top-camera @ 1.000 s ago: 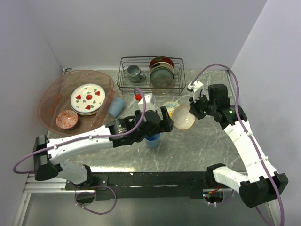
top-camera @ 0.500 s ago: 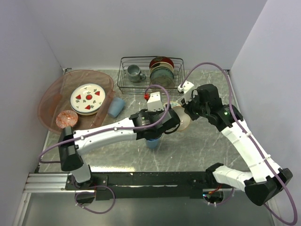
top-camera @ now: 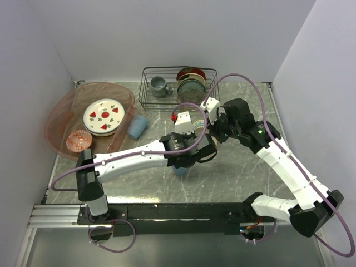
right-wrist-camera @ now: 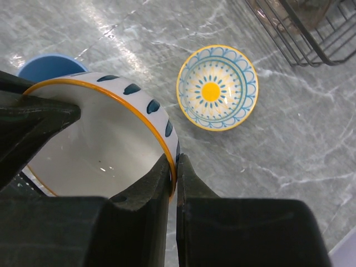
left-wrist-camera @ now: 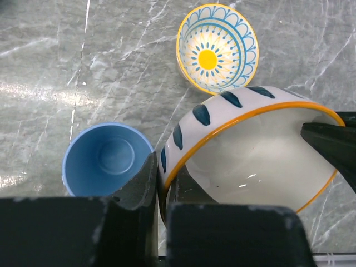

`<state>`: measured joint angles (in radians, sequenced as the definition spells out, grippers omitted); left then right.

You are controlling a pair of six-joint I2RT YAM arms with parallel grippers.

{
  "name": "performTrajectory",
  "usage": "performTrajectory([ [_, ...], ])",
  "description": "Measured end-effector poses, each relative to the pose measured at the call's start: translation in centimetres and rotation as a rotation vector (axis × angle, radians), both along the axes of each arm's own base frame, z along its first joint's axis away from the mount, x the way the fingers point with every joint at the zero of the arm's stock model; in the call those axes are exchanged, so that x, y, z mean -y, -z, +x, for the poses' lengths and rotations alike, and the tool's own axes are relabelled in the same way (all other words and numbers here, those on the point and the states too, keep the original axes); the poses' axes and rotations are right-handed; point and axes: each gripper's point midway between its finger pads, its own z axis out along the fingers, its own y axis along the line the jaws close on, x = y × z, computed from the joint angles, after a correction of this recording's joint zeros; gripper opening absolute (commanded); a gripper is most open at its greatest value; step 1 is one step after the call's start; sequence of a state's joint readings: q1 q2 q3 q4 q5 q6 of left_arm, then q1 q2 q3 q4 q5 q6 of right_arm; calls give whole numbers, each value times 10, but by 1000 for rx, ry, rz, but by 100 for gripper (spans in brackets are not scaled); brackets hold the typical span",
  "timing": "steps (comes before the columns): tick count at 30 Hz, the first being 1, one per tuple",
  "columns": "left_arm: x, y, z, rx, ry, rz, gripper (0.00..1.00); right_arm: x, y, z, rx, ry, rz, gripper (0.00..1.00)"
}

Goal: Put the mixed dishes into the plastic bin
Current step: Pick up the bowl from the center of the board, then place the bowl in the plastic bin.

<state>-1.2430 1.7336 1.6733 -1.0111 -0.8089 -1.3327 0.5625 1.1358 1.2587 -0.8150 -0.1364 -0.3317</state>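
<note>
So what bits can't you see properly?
- Top view: the left gripper and right gripper hide the cream bowl they pinch; the left arm covers most of the blue cup.
- Right wrist view: the bowl hides most of that cup.
- Top view: rack plates too small to count.

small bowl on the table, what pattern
Blue rays, yellow centre on the small bowl; left wrist view.
</note>
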Motion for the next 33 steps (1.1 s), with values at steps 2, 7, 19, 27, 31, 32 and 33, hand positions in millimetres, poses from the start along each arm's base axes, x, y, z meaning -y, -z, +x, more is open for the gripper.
performTrajectory([
  [2, -2, 0, -1, 3, 0, 2, 1, -3, 0, -2, -5, -23, 6, 0],
  [7, -16, -2, -5, 15, 24, -40, 1, -17, -6, -9, -10, -99, 66, 23],
  [19, -124, -13, 20, 75, -38, -33, 1, -24, -56, -50, 65, -289, 260, 99],
  [27, -183, -21, 37, 91, -122, -25, 1, 1, -30, -37, 26, -231, 369, 100],
  [31, -222, -33, 49, 121, -194, -30, 1, 9, -2, -31, -42, -198, 398, 100],
  [32, -232, -37, 53, 132, -214, -30, 1, 11, 3, -29, -51, -191, 409, 100],
  [33, -241, -41, 55, 142, -234, -33, 1, 12, 6, -28, -56, -187, 421, 100],
])
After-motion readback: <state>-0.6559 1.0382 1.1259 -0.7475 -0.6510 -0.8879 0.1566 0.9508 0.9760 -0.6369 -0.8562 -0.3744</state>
